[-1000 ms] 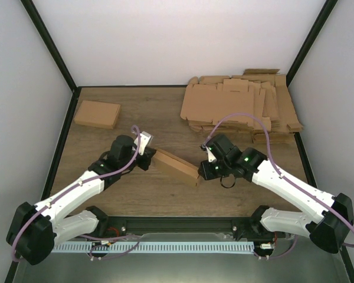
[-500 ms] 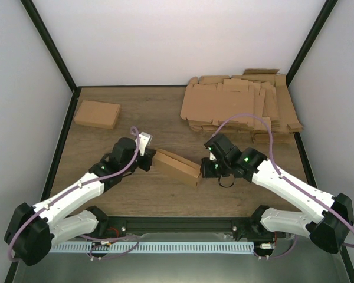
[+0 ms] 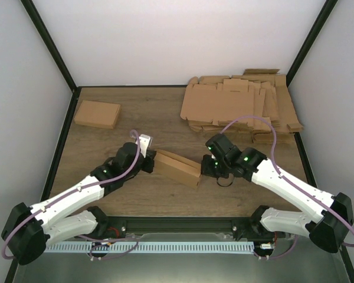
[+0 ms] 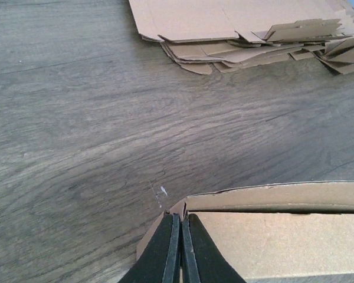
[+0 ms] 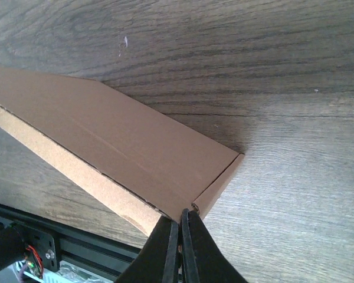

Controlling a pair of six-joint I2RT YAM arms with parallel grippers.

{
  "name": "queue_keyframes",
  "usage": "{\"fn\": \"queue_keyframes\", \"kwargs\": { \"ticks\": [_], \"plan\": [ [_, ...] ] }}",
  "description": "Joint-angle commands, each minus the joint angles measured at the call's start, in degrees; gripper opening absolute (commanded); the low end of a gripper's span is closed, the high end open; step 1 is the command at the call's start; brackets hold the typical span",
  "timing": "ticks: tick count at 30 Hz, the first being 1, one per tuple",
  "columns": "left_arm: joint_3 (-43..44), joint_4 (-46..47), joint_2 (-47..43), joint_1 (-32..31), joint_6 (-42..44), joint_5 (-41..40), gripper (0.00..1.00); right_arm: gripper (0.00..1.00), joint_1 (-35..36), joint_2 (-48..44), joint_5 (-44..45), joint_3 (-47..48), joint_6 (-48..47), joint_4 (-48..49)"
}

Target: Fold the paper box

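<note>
The paper box stands tall and slantwise at mid-tabletop. Its long edges are free, with bare wood on the far side and a narrower strip towards the near frame rail. The left fingers are pressed together, tips against the box's left corner. The right fingers are likewise closed, tips at its right end corner. Whether either pair pinches cardboard cannot be told. A stack of flat cardboard blanks sits far right and a closed cardboard box far left, both well apart.

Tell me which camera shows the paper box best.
The top external view: it shows the whole paper box, end to end, standing diagonally. The left wrist view catches only one corner and part of a panel. The right wrist view shows a long face and one end, cropped at the left edge.
</note>
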Motion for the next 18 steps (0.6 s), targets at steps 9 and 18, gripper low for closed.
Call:
{"fn": "queue_keyframes", "kwargs": {
  "ticks": [9,18],
  "plan": [
    [-2.15,1.90,-1.80,-5.23,-7.22,-3.92,0.04,0.01,0.71,1.52,4.43,-0.94,15.23,-3.39],
    [-3.43,4.07,-2.35,-6.30,-12.05,-6.09,0.04,0.01,4.16,2.41,11.55,0.17,15.76,-1.22]
  ]
}}
